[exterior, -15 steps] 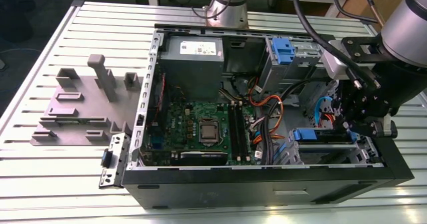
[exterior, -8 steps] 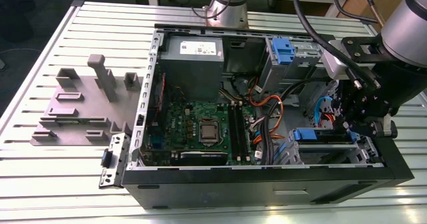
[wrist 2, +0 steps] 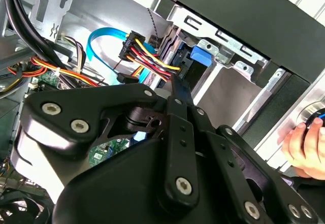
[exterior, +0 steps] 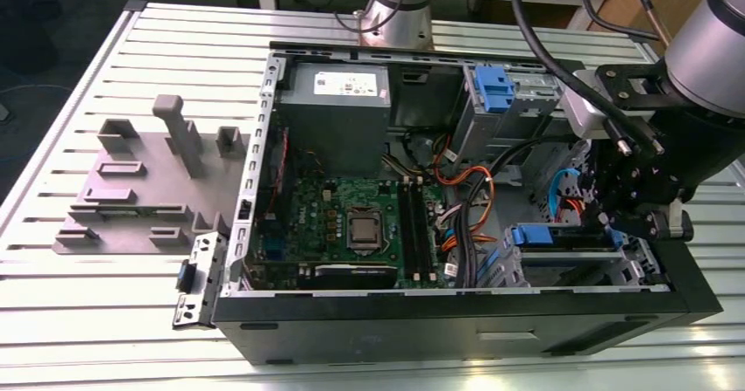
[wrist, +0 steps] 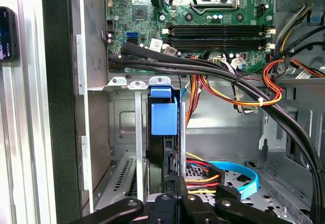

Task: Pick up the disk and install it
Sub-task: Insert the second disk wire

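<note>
Surface: ribbed pale metal workbench carrying an open black desktop computer case and, on the exterior view's left, a grey plastic fixture block with upright posts.
Case interior: green motherboard with a silver processor in its socket in the middle, and a grey metal power supply box with a small white sticker behind it.
Spare clip: a bare blue plastic clip sits in the upper metal bay, well apart from the gripper.
Cables: bundled black, red, yellow and orange wires cross between the motherboard and the drive cage; a light blue flat data cable curls near the cage floor.
Disk: the dark-edged hard drive with a blue plastic rail tab stands on edge inside the silver sheet-metal drive cage, between two cage uprights; in the exterior view its blue tab lies at the cage just beside the gripper.
Gripper: the black linkage gripper hangs over the drive cage on the exterior view's right, its fingers shut beside the disk's near edge.
Person: a hand rests at the case's outer edge in the second wrist view.
</note>
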Controlling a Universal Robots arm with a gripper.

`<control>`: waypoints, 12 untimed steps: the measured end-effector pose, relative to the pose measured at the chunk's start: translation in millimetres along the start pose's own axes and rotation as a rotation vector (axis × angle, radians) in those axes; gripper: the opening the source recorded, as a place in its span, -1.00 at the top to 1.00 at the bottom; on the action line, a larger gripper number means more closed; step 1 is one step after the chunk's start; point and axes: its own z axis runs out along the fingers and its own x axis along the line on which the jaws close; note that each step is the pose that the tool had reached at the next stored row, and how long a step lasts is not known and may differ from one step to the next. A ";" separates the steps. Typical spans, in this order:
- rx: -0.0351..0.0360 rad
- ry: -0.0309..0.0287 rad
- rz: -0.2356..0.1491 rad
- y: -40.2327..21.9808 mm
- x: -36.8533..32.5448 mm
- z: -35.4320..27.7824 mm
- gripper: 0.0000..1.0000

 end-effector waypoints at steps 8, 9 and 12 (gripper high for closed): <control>0.0000 0.0001 0.000 11.2 0.4 -1.0 0.79; 0.0000 0.0000 0.000 11.3 0.4 -1.0 0.79; 0.0000 0.0002 0.000 11.1 0.3 -3.4 0.79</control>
